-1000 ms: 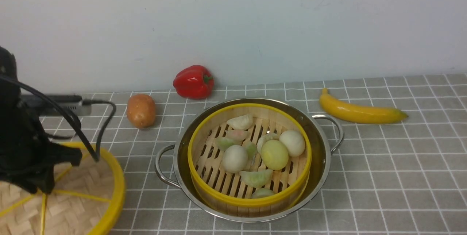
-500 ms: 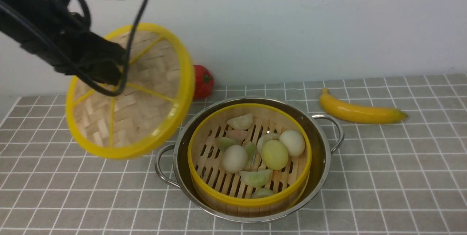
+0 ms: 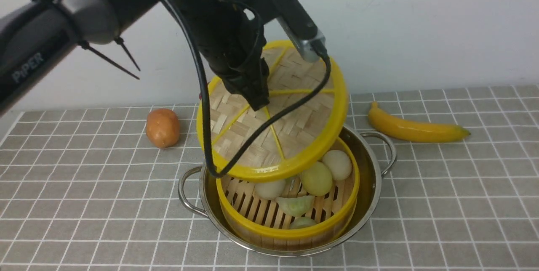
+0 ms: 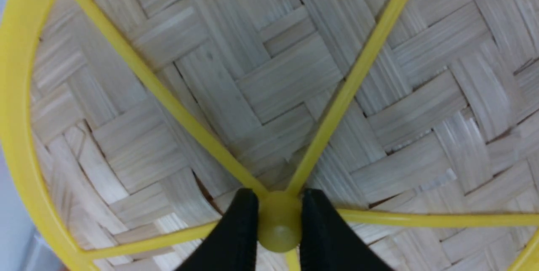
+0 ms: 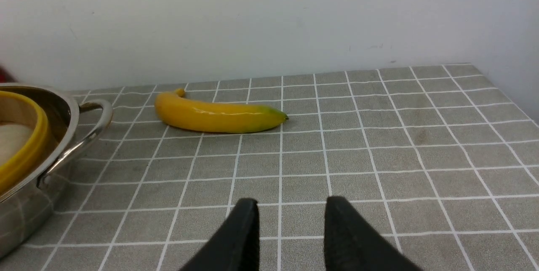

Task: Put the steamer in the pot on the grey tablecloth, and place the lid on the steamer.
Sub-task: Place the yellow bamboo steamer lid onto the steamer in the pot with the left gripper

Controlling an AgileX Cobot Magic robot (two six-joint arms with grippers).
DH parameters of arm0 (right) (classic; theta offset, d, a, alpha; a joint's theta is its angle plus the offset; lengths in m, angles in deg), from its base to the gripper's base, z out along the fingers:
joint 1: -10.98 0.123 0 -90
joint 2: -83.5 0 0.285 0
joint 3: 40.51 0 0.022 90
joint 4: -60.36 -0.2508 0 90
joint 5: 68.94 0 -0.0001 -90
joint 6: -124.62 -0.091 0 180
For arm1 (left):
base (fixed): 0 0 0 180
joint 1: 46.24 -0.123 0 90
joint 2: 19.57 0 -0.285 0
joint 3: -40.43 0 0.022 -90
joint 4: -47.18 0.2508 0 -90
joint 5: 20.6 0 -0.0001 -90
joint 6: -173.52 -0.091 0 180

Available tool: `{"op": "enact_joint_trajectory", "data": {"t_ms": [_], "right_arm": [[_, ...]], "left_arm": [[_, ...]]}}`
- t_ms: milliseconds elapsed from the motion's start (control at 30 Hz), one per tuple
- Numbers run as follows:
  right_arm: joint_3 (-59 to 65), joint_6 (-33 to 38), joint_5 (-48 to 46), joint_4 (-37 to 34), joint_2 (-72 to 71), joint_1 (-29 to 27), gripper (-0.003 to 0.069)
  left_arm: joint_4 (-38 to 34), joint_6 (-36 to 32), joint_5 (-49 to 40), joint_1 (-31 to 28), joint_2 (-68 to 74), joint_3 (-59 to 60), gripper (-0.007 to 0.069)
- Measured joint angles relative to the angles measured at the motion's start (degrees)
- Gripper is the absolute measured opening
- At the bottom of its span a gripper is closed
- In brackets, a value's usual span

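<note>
Far-left area: potato (image 3: 162, 127) sits near the back edge of the surface, untouched.

Left claw (image 3: 257, 103) is clamped on the central knob of the lid (image 3: 294, 123); the wrist view confirms both fingers (image 4: 236, 237) pressed against the knob's sides. Change over the last second: the lid lay flat at the near-left corner of the surface, then rose tilted above the left side, and now hangs over the pot (image 3: 371, 187) at mid-surface. It remains tilted, with its near-left edge low and its far-right edge high.

The steamer (image 3: 294, 232) is already seated in the pot on the grey tablecloth (image 3: 442, 199), so the first half of the task looks done. Judgement: the lid is in its carry phase. It remains to level it, centre it on the yellow rim, lower it and let go.

The banana (image 3: 414, 130) lies toward the back-right edge. The right claw (image 5: 290, 231) has its fingers apart with nothing between them, well above the cloth right of the pot.

Hard to make out:
- The back half of the steamer and several buns are covered by the lid.
- Whether the lid's low edge touches the steamer rim – cannot tell.
- The red pepper seen earlier is hidden behind the lid.
- The right arm is absent from the front view.
- The left wrist view shows only the lid.
</note>
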Motion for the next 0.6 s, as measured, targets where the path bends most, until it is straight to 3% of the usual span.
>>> {"op": "enact_joint_trajectory", "data": {"t_ms": [67,267,433,600], "right_arm": [[0.0,0.0,0.0,0.0,0.0,0.0,0.024],[0.0,0.0,0.0,0.0,0.0,0.0,0.024],[0.0,0.0,0.0,0.0,0.0,0.0,0.024],[0.0,0.0,0.0,0.0,0.0,0.0,0.024]], "left_arm": [[0.4,-3.61,0.0,0.73,0.48,0.0,0.0116],[1.46,-4.3,0.0,1.73,0.92,0.0,0.0116],[2.58,-2.23,0.0,4.59,1.06,0.0,0.0116],[8.05,3.41,0.0,8.71,2.59,0.09,0.0116]]}}
